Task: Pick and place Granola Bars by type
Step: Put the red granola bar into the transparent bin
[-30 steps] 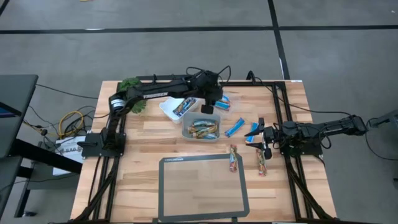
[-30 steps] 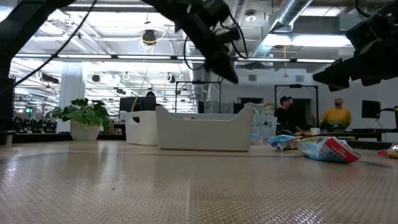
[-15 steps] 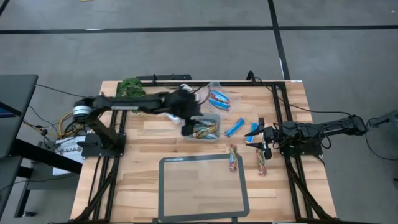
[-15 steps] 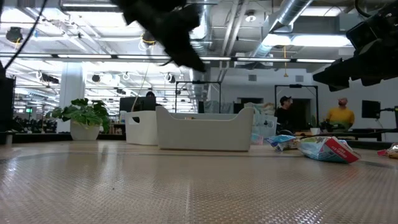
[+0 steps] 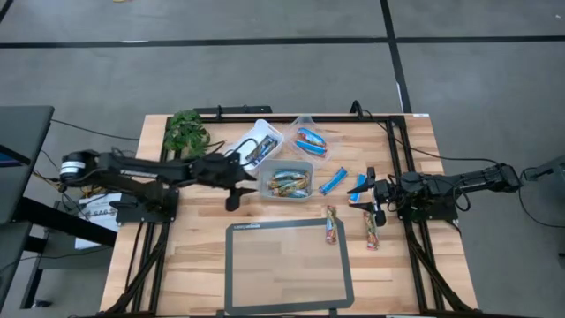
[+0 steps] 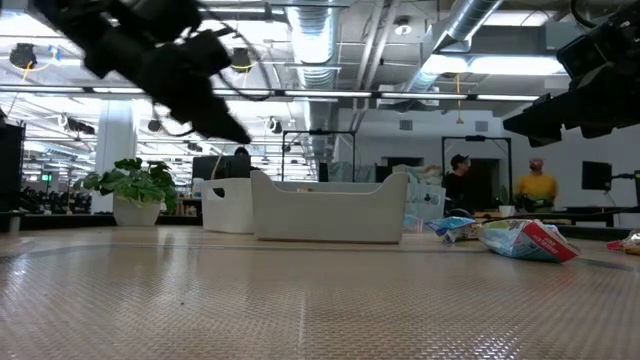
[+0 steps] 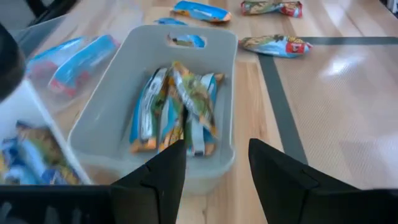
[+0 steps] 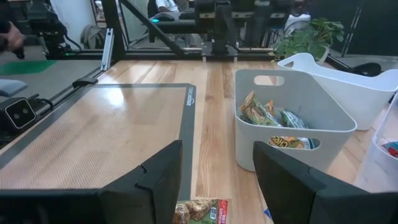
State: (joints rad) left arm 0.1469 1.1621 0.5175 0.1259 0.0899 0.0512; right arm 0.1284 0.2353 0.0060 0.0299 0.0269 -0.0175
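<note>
Three tubs stand at the far middle of the table. The white tub (image 5: 256,144) holds dark bars, the clear tub (image 5: 309,140) bright blue bars, and the grey tub (image 5: 287,181) tan-brown bars (image 7: 177,112). Two blue bars (image 5: 333,181) (image 5: 359,185) and one tan bar (image 5: 332,225) (image 5: 371,228) lie loose on the wood, another tan bar across the mat's far right corner. My left gripper (image 5: 233,201) (image 7: 214,177) is open and empty, left of the grey tub. My right gripper (image 5: 375,201) (image 8: 214,180) is open and empty at the right side, over a tan bar (image 8: 199,211).
A dark-framed mat (image 5: 287,265) covers the near middle of the table. A small green plant (image 5: 185,132) sits at the far left corner. Black frame rails (image 5: 406,177) run along both sides. People show in the room beyond the table (image 6: 540,185).
My left arm has drawn back from above the clear tub, swinging toward the table's left and near side; its gripper now sits left of the grey tub. The clear tub, hidden under the arm before, shows fully. My right arm has kept still.
</note>
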